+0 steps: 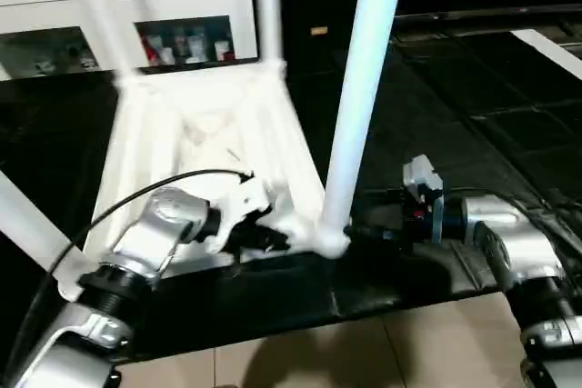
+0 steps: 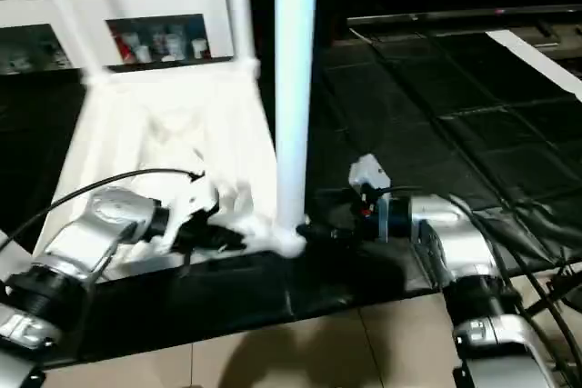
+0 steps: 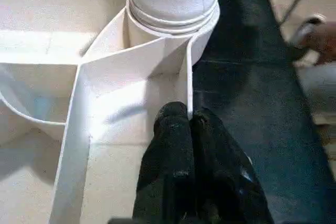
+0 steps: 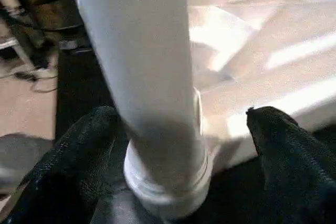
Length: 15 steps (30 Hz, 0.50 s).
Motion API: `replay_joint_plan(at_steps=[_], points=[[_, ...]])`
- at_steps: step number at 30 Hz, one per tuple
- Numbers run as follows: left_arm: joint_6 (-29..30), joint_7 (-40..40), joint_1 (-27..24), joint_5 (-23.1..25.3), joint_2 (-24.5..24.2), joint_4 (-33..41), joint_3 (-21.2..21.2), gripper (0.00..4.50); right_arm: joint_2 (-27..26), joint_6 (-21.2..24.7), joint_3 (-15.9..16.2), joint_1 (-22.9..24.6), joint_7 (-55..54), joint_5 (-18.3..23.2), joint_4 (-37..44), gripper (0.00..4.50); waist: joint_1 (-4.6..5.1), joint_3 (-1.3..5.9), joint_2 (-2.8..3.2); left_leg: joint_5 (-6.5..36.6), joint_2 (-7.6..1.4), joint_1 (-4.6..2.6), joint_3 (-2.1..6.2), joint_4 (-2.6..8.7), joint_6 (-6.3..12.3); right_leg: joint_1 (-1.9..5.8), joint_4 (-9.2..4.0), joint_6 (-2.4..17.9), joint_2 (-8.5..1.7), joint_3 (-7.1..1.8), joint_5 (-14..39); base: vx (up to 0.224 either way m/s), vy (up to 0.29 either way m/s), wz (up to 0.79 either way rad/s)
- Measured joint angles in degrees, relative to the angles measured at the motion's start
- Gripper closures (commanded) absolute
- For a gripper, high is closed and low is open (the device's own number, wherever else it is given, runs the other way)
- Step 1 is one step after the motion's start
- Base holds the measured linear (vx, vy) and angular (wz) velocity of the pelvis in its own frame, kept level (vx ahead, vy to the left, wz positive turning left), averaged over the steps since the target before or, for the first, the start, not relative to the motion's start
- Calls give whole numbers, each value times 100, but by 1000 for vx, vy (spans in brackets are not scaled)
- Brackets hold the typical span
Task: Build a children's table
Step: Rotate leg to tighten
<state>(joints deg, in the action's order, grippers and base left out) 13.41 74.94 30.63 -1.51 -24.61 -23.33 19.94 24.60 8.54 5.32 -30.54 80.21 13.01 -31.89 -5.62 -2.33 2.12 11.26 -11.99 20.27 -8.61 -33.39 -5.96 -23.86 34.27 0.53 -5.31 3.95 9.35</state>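
Lying upside down on the black mat (image 1: pixel 509 134): children's table (image 1: pixel 209 134), light, stiff, slick. Left pincer (image 3: pixel 188 125) pinching its edge rib; right pincer (image 4: pixel 181 140) straddling, fingers apart, the near leg (image 1: pixel 359 97), gripping best low by the socket.

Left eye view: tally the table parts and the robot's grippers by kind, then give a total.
tabletop: 1
legs, near right, far right, far left, near left: 4
grippers, left gripper and right gripper: 2
Total: 7
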Motion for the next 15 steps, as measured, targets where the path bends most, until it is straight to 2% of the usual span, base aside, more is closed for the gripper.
replay_joint_plan(at_steps=[9,10,12,15], points=[[-242,314,-69,8,-162,171,196,450,1,-251,355,-122,535,-38,-228,28,-28,-4,-12,8,-2,11,-1,-21,-11,3,21,-1,-2,-5,0,0,0,0],[-252,328,-73,8,-166,182,210,450,-15,-266,390,-125,566,-47,-266,45,-28,-4,-11,8,-2,12,-2,-21,-12,2,21,-1,-2,-5,0,0,0,0],[-270,354,-74,6,-168,190,233,450,-68,-269,432,-129,647,-96,-309,45,-31,-4,-12,8,-2,13,-2,-21,-12,2,21,-1,-2,-6,1,0,0,0],[-291,358,-78,7,-172,223,239,450,-94,-269,466,-129,694,-139,-317,84,-48,-4,-13,7,-1,17,-1,-23,-10,0,21,-1,-3,-6,1,0,0,0]])
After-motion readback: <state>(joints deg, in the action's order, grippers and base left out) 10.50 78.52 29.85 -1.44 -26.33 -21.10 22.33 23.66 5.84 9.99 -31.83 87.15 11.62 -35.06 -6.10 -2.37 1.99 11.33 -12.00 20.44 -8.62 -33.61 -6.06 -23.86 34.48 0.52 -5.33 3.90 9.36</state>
